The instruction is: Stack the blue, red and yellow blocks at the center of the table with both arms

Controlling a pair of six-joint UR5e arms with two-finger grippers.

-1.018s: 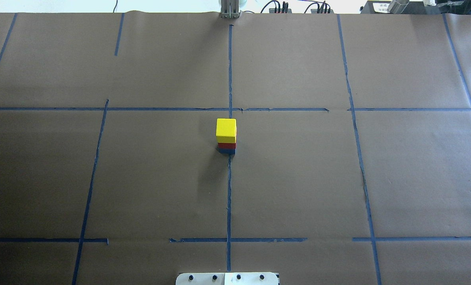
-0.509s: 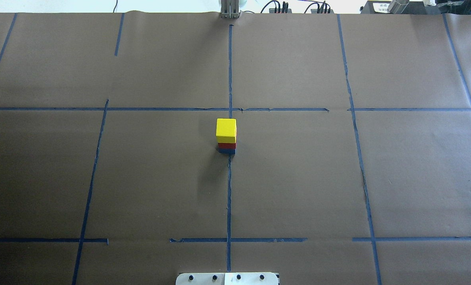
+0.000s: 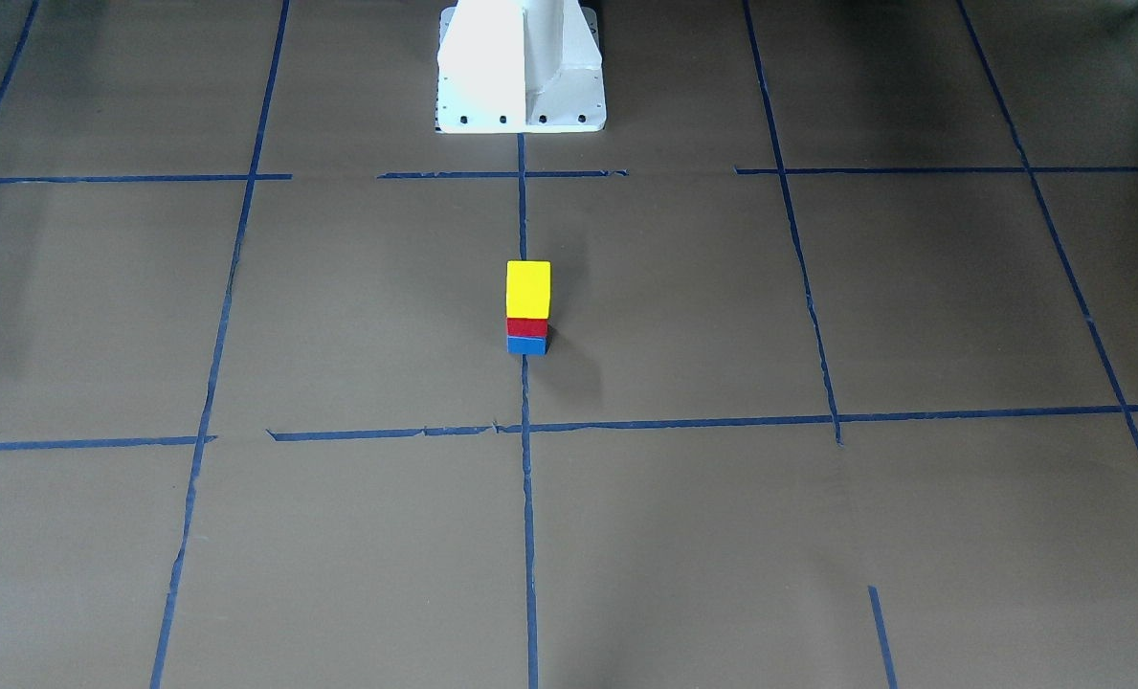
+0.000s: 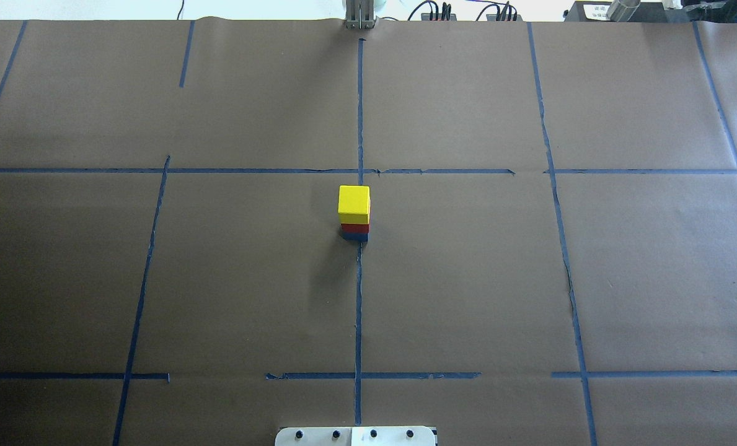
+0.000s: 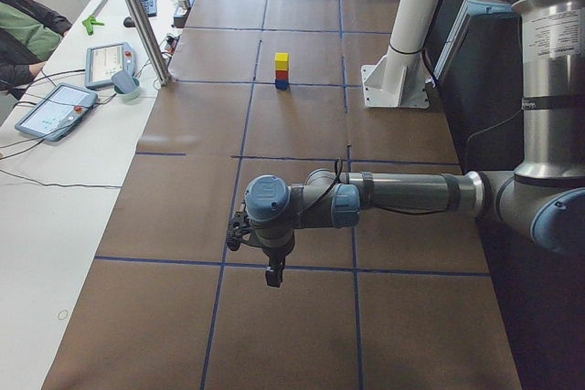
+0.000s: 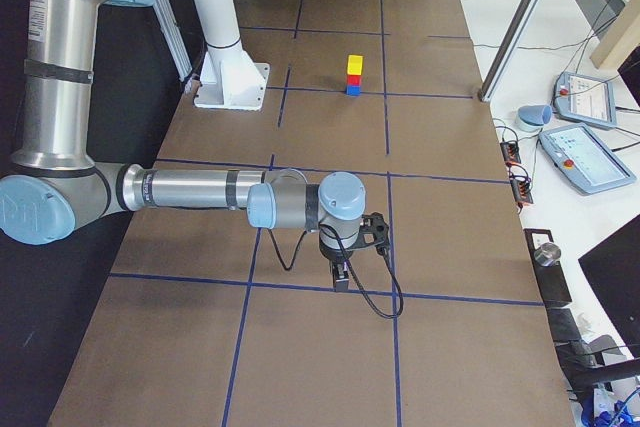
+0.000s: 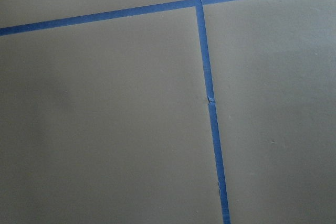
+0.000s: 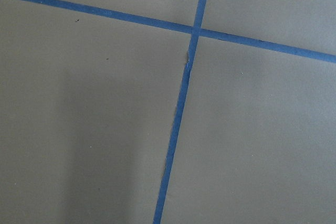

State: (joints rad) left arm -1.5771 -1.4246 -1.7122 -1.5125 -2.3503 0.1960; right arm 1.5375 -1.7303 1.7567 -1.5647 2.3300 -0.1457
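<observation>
A stack stands at the table's center: the yellow block on top, the red block in the middle, the blue block at the bottom. It also shows in the front view, the left side view and the right side view. My left gripper hangs over the table far from the stack, seen only in the left side view. My right gripper likewise shows only in the right side view. I cannot tell whether either is open or shut. Neither touches a block.
The brown table carries blue tape lines. The robot's white base stands at the near edge. Operator tablets and cables lie on the white bench past the far edge.
</observation>
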